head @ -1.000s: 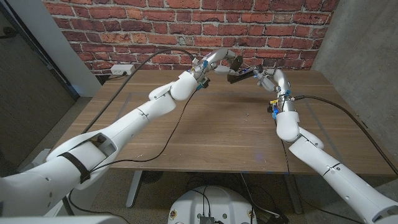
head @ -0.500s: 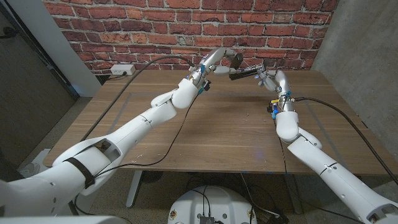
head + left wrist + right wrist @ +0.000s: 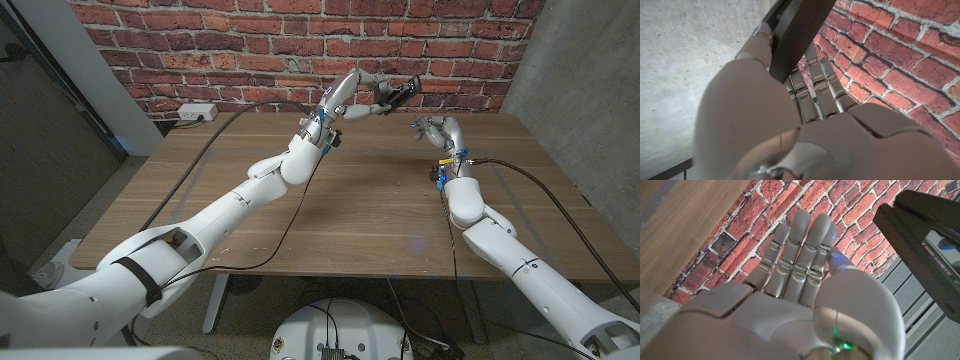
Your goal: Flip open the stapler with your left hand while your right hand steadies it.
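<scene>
My left hand [image 3: 366, 86] grips the black stapler [image 3: 401, 92] and holds it up in the air in front of the brick wall, over the table's far edge. In the left wrist view the stapler [image 3: 795, 35] is a dark bar clamped between the thumb and the fingers [image 3: 815, 85]. My right hand [image 3: 436, 130] stands lower, to the right of the stapler and apart from it, holding nothing. In the right wrist view its fingers [image 3: 800, 250] are stretched out, and the stapler [image 3: 925, 225] hangs beside them without touching.
The wooden table [image 3: 350, 210] carries black cables [image 3: 280, 215] trailing along both arms. A white box sits on the table at the back left. A concrete wall [image 3: 580, 70] stands at the right.
My left hand has lifted the stapler up and away from my right hand. The right hand has let go of it and now stands below with its fingers apart.
</scene>
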`<move>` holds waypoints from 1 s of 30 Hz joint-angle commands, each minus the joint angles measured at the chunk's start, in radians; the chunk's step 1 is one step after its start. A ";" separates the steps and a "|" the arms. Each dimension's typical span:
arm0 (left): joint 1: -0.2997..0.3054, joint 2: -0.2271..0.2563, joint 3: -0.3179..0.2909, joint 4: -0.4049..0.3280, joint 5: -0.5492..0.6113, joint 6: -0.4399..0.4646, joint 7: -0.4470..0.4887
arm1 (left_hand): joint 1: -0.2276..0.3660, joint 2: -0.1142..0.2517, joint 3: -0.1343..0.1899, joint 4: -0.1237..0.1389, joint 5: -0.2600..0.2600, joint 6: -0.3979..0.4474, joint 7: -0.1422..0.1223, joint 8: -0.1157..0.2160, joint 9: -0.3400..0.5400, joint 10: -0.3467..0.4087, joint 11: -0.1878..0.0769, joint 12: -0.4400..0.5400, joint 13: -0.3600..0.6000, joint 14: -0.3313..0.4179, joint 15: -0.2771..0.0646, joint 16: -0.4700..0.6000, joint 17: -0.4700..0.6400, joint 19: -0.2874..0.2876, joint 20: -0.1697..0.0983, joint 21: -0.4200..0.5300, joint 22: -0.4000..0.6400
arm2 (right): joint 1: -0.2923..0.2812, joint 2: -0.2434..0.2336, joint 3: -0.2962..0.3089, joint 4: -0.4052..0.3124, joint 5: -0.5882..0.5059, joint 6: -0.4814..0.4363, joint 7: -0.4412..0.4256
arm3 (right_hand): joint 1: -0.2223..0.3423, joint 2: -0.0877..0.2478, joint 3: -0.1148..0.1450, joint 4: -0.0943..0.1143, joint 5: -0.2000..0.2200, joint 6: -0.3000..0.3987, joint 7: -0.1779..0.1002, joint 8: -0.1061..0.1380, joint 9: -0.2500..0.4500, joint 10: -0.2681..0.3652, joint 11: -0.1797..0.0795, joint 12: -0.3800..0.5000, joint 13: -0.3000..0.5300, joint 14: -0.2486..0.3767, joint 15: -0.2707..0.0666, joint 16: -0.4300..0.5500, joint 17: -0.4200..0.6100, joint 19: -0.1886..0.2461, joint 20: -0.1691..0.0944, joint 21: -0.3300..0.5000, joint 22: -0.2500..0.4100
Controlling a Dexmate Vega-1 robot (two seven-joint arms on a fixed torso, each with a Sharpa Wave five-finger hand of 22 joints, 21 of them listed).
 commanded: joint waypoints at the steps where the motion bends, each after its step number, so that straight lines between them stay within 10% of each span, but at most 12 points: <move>1: -0.008 -0.019 0.014 0.031 0.093 -0.062 0.128 | 0.024 0.037 0.038 0.039 0.003 0.081 -0.019 0.003 0.003 0.096 -0.093 -0.003 0.006 0.131 -0.220 0.003 0.011 0.003 -0.012 0.007 -0.004 | 0.026 0.021 0.005 0.075 0.124 0.070 0.094 | 0.001 -0.013 0.009 -0.001 -0.004 -0.002 0.006 -0.005 0.005 0.010 -0.006 0.004 0.003 0.008 -0.032 0.009 0.008 -0.001 -0.007 0.015 0.003; 11: 0.012 -0.017 0.005 0.000 0.074 0.032 0.094 | 0.023 0.034 0.038 0.039 0.006 0.081 -0.017 0.002 0.005 0.101 -0.091 -0.008 0.011 0.133 -0.221 0.000 0.023 0.001 -0.012 0.011 -0.013 | 0.032 0.025 0.000 0.091 0.113 0.097 0.088 | -0.009 -0.016 0.011 0.006 -0.008 -0.011 -0.010 -0.023 -0.002 -0.019 0.003 -0.016 -0.004 -0.012 -0.032 0.004 0.011 -0.011 -0.003 0.042 0.008; 18: 0.054 0.011 -0.010 -0.118 0.045 0.237 -0.019 | 0.026 0.035 0.041 0.037 0.006 0.086 -0.008 0.002 0.007 0.108 -0.085 -0.010 0.014 0.139 -0.220 -0.001 0.031 0.004 -0.004 0.017 -0.020 | 0.038 0.014 -0.009 0.098 0.100 0.101 0.103 | -0.152 -0.055 -0.059 0.057 -0.024 -0.206 -0.031 -0.173 -0.087 -0.220 0.015 -0.200 -0.125 -0.135 0.005 -0.130 -0.143 -0.068 0.038 0.093 -0.004; 30: 0.079 0.031 -0.005 -0.206 0.012 0.461 -0.112 | 0.030 0.036 0.046 0.034 0.004 0.087 0.002 0.000 0.011 0.113 -0.074 -0.017 0.019 0.149 -0.218 -0.004 0.041 0.006 0.008 0.028 -0.029 | 0.039 0.001 -0.018 0.085 0.103 0.121 0.140 | -0.210 -0.056 -0.061 0.062 -0.026 -0.319 -0.039 -0.250 -0.130 -0.357 0.028 -0.326 -0.198 -0.253 0.054 -0.298 -0.296 -0.117 0.046 0.119 -0.040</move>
